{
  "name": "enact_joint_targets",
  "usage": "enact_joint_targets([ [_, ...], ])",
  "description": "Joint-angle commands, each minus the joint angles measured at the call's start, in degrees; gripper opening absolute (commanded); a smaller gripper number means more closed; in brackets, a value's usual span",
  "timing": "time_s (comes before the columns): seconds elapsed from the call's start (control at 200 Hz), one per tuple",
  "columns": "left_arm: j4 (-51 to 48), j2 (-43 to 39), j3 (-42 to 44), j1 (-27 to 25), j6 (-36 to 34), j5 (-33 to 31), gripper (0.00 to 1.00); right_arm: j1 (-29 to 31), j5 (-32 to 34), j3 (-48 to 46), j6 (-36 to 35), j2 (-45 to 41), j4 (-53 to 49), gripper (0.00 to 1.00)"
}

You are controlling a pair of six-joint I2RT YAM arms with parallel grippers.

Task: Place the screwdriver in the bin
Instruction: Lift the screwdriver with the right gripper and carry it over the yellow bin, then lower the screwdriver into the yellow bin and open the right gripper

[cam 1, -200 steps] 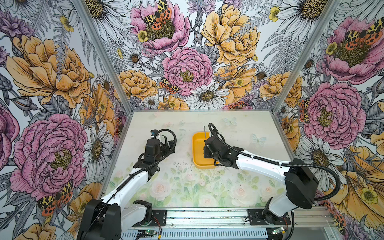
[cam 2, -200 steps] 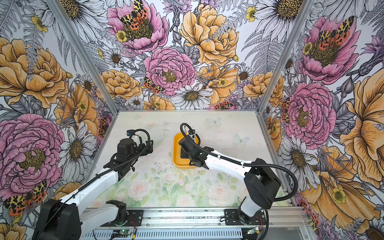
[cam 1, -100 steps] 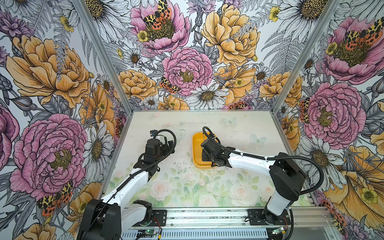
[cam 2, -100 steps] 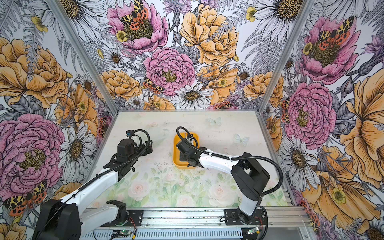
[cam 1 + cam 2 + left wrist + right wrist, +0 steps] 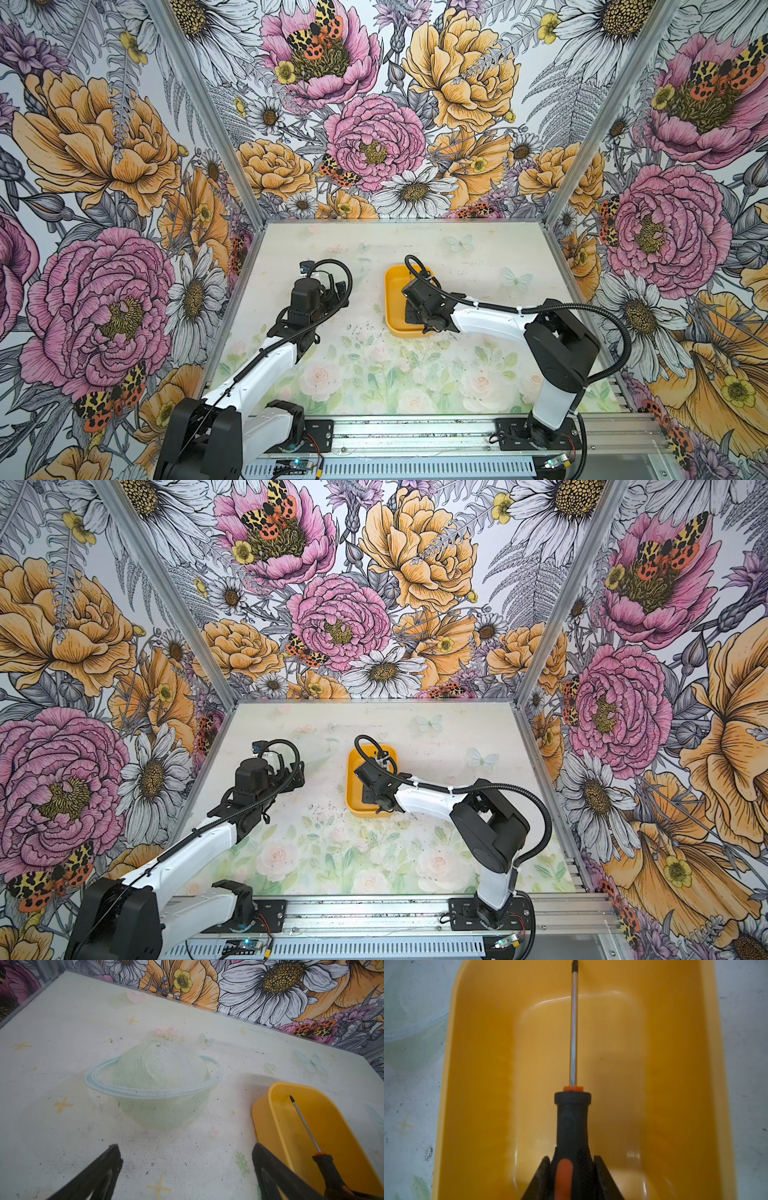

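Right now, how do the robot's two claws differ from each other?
The right gripper is shut on the screwdriver, clamping its handle; the left gripper is open and holds nothing. The right gripper hangs over the yellow bin, with the screwdriver's shaft pointing along it; the left gripper hangs over the table beside the bin. Both are black and two-fingered.

black-and-orange screwdriver [image 5: 572, 1118] lengthwise inside the bin, shallow yellow-orange bin [image 5: 675, 1064] on the table
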State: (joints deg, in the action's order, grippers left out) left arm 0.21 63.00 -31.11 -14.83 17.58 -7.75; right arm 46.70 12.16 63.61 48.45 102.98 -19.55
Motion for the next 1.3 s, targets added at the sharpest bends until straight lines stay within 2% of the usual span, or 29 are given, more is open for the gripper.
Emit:
enact_joint_targets([
  [0.0,0.99,-0.70,1.44,-0.01,-0.53,-1.05,0.99,-0.71,-0.23,2.07,0.76,1.16,0.33,0.00],
  [0.365,2.12,-1.88,2.54,0.25,-0.23,-0.78,0.99,-0.96,-1.09,3.02,1.38,3.70,0.37,0.00],
  [0.435,2.01,-1.58,2.37,0.29,-0.19,-0.45,0.99,-2.62,-1.72,3.26,1.32,4.11,0.37,0.00],
  [0.816,2.43,1.44,0.98,0.25,0.35,0.53,0.99,-3.47,-2.54,3.67,1.22,5.19,0.32,0.00],
  [1.186,2.43,2.83,0.18,0.06,0.77,1.33,0.99,-4.16,-3.81,4.59,0.77,6.22,0.31,0.15],
  [1.291,2.35,2.47,0.26,0.09,0.76,1.50,0.99,-4.16,-4.02,4.50,0.77,6.16,0.36,0.22],
])
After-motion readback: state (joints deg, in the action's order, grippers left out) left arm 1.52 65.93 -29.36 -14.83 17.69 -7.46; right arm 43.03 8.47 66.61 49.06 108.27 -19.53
